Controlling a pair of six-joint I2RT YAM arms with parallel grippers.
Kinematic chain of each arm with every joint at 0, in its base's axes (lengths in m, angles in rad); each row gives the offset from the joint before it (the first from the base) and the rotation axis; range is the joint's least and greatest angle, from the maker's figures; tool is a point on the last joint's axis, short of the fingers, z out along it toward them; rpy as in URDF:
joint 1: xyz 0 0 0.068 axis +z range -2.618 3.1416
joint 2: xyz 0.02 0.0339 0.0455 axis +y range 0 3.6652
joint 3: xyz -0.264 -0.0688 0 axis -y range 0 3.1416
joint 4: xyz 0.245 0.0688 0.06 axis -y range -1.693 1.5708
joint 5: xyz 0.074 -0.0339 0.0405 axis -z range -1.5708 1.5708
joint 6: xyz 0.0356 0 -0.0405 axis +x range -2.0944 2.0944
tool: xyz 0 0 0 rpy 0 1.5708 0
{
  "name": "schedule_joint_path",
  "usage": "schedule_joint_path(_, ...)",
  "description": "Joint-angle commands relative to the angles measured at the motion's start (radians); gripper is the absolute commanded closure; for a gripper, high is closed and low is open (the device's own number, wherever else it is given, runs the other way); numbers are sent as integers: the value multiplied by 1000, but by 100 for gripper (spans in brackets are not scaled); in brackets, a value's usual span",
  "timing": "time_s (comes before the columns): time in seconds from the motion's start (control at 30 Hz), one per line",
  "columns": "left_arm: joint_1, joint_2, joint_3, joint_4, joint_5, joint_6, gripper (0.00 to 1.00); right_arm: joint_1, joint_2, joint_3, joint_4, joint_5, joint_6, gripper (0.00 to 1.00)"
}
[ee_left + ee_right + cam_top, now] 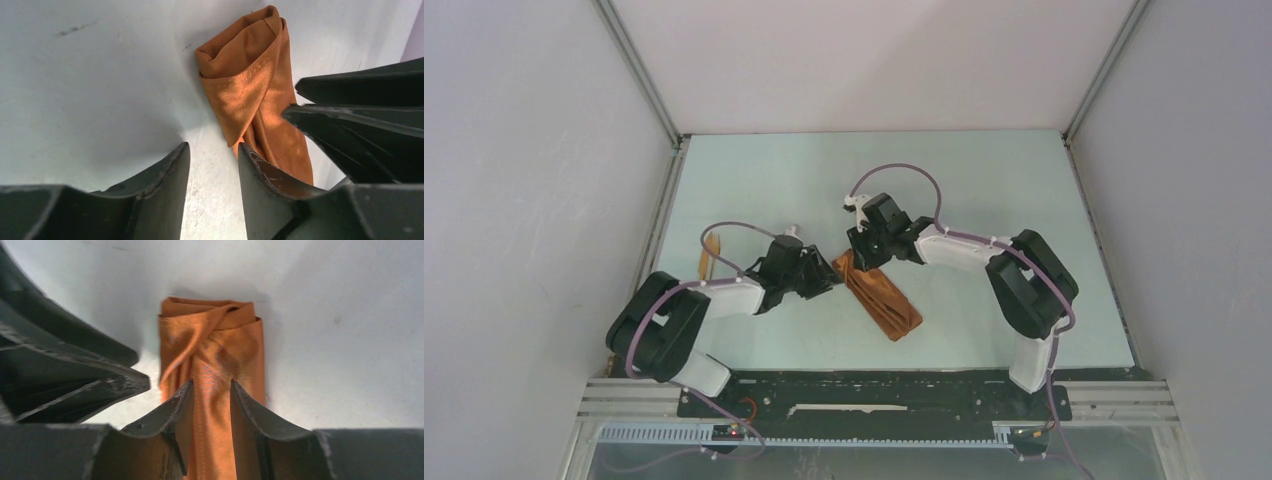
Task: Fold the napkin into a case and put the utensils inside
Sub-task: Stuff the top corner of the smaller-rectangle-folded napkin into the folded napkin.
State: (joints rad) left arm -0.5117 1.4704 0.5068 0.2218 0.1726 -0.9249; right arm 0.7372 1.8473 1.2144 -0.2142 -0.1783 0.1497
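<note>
Pale green tabletop is enclosed by white walls. Near the middle, the case, a narrow rust-orange fold, is laid diagonally. At its far-left end, the left gripper is held partly open over bare table just beside the cloth, with nothing gripped. The right gripper is parted above the cloth. Farther left, the utensils are partly hidden behind the left arm.

One case; utensils, perhaps two, half hidden.
</note>
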Motion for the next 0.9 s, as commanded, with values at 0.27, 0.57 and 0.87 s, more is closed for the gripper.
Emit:
schedule_joint_path(0.27,7,123,44,95,27,-59,59,75,116,52,-43,176,-51,66)
schedule_joint_path(0.57,7,152,48,100,12,-58,61,105,107,69,-22,246,-30,99)
schedule_joint_path(0.87,7,154,25,99,-10,-47,63,105,46,88,6,87,28,100)
